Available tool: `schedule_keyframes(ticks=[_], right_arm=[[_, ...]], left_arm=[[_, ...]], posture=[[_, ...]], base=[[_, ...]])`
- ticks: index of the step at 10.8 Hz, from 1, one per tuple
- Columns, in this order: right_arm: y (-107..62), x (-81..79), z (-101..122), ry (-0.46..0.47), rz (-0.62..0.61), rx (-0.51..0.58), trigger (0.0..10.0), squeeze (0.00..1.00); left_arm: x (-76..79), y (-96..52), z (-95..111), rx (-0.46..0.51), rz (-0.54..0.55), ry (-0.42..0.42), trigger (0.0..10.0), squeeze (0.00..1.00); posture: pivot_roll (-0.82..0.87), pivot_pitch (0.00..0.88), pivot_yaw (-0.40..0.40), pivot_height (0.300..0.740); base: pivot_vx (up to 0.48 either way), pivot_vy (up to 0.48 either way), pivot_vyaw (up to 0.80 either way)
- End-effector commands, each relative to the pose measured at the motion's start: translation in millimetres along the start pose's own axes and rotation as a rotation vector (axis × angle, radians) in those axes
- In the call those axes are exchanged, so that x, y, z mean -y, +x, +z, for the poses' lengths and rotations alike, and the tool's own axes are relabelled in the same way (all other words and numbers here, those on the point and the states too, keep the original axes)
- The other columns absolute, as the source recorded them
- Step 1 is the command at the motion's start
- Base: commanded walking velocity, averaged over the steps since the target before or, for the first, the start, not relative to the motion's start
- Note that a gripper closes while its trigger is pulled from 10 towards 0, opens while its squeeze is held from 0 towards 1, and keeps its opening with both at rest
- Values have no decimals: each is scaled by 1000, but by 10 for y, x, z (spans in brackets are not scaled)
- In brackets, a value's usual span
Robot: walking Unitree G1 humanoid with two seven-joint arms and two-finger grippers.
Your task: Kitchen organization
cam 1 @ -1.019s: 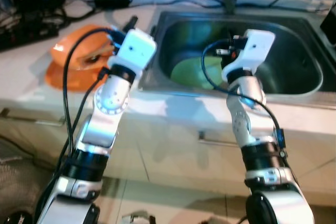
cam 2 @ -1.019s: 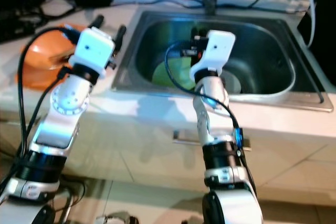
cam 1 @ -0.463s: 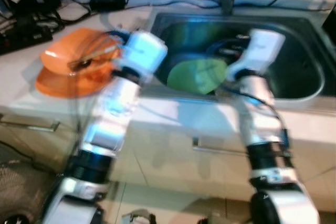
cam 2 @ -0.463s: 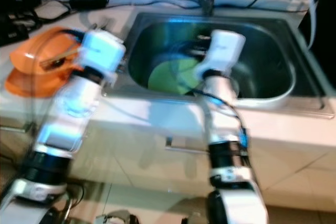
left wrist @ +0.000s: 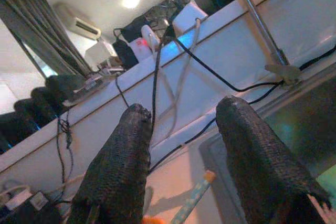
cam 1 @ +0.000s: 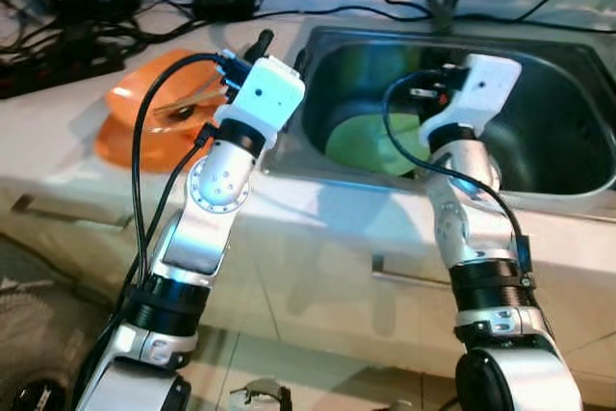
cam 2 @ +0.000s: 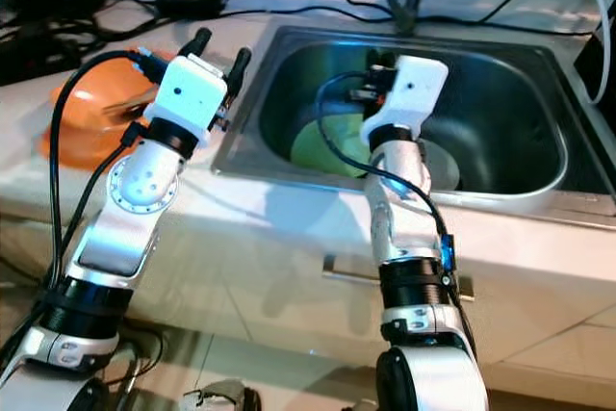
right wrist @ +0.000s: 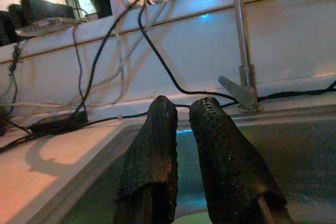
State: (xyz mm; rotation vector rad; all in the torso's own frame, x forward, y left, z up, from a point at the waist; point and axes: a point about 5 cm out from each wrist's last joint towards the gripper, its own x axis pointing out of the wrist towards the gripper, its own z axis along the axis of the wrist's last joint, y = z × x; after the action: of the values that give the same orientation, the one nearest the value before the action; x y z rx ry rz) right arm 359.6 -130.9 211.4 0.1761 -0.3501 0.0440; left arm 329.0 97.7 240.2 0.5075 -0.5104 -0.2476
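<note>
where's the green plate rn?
Head views: green plate lies in the sink, toward its left side, just left of the right gripper.

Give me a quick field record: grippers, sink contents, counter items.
left gripper: open, empty, over the counter at the sink's left rim
right gripper: fingers nearly together, holding nothing, above the sink
sink: green plate on the bottom
counter: orange bowls stacked left of the sink
back wall: cables, power strip
</note>
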Motion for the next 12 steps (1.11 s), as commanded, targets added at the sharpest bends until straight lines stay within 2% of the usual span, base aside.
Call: schedule_keyframes(ticks=[1,3,5,6,7,9,12], right_arm=[[23,-33,30,2,5,14,10000,0],[23,-26,27,0,3,11,10000,0],[29,-25,20,0,2,7,10000,0],[30,-31,19,0,3,6,10000,0],[36,-37,17,0,5,4,10000,0],[41,-17,36,-3,-1,10,10000,0],[40,8,38,-6,-11,10,10000,0]], left_arm=[[15,47,6,-7,-17,25,10000,0],[-10,126,-8,-29,-25,74,10000,0],[-19,286,-18,-84,-84,256,10000,0],[-7,321,-39,-113,-104,273,10000,0],[39,427,-107,-162,-143,341,10000,0],[106,549,-141,-229,-205,389,10000,0],[215,657,-75,-242,-239,414,10000,0]], posture=[[111,42,43,740],[113,47,42,740],[114,52,40,740],[114,52,40,740],[110,51,40,740],[101,57,43,740],[101,65,43,740]], base=[[0,0,0],[0,0,0],[0,0,0],[0,0,0],[0,0,0],[0,0,0],[0,0,0]])
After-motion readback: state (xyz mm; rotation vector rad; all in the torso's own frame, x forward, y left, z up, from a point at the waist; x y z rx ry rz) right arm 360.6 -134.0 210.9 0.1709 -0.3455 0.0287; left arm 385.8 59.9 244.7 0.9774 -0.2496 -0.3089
